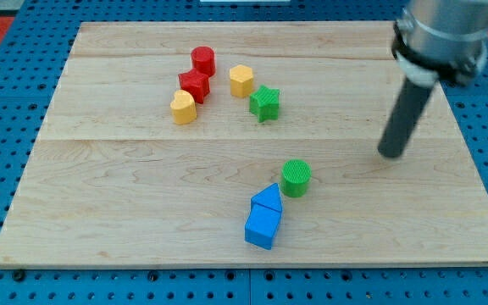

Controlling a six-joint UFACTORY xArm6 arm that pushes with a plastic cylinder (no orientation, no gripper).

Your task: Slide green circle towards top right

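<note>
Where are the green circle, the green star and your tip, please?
green circle [296, 176]: camera view, middle of its top face.
green star [264, 102]: camera view, centre of its top.
my tip [390, 153]: camera view, rod's very lower end.

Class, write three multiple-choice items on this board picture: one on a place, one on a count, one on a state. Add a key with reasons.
1. Where is my tip relative to the green circle?
A. to the view's right, apart
B. pressed against its left
C. below it

2. How many blue blocks are there?
A. one
B. two
C. four

3. The green circle and the blue triangle:
A. lie at opposite board edges
B. sit close together
C. are stacked

Key: 1 A, bare wood separates tip and circle. 2 B, the triangle and the blue cube. 3 B, the triangle lies just at the circle's lower left.
</note>
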